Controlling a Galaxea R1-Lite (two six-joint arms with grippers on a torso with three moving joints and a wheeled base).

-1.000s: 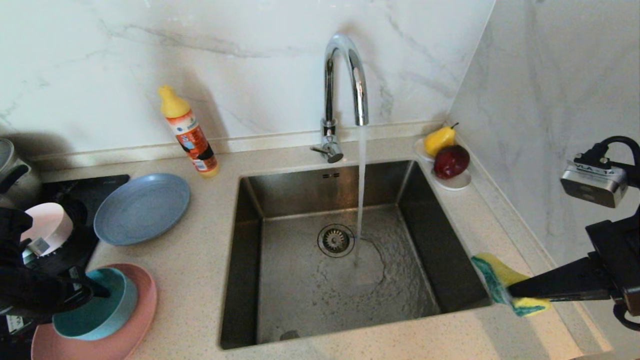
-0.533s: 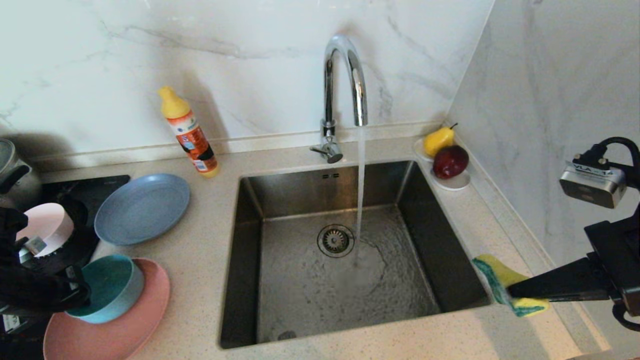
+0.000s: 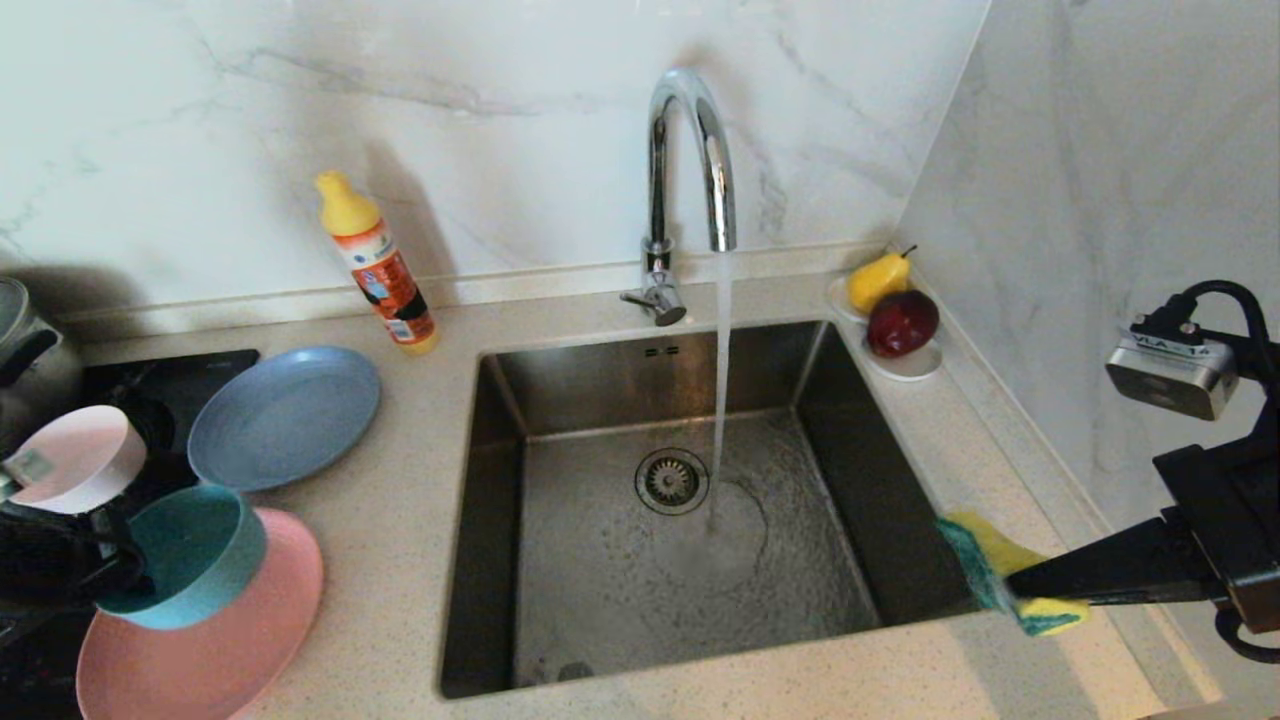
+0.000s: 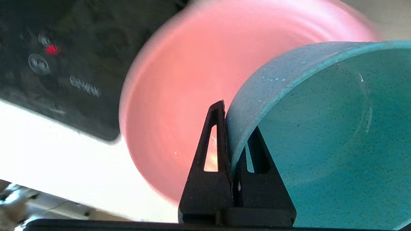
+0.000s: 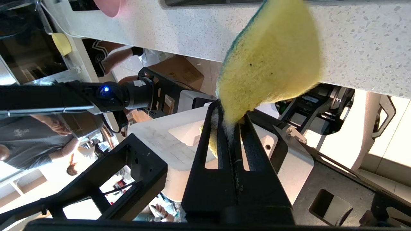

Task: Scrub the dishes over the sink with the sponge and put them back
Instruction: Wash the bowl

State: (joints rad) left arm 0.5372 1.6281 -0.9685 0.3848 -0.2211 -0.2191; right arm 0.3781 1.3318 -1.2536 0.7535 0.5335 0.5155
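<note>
My left gripper [image 3: 118, 572] is shut on the rim of the teal bowl [image 3: 182, 553], one finger inside and one outside. The wrist view shows the same grip [image 4: 234, 128] on the bowl [image 4: 321, 128]. The bowl hangs tilted just above the salmon-pink plate [image 3: 235, 640] [image 4: 176, 96]. The grey-blue plate [image 3: 285, 415] and the pale pink bowl [image 3: 75, 455] lie further back on the left. My right gripper [image 3: 1010, 585] [image 5: 229, 118] is shut on the yellow and green sponge [image 3: 985, 558] [image 5: 273, 57] at the right front corner of the sink [image 3: 500, 450].
Water runs from the chrome tap [image 3: 690, 150] onto the basin floor beside the drain [image 3: 671, 480]. An orange bottle [image 3: 378, 265] stands by the wall. A white dish [image 3: 912, 366] with a pear and a red fruit sits right of the sink. A black cooktop [image 3: 170, 375] and a steel pot [image 3: 25, 340] are at far left.
My left gripper shut on the teal bowl's rim, then tipped and lifted it off the salmon-pink plate, which slid a little. The right arm with the sponge has hardly moved.
</note>
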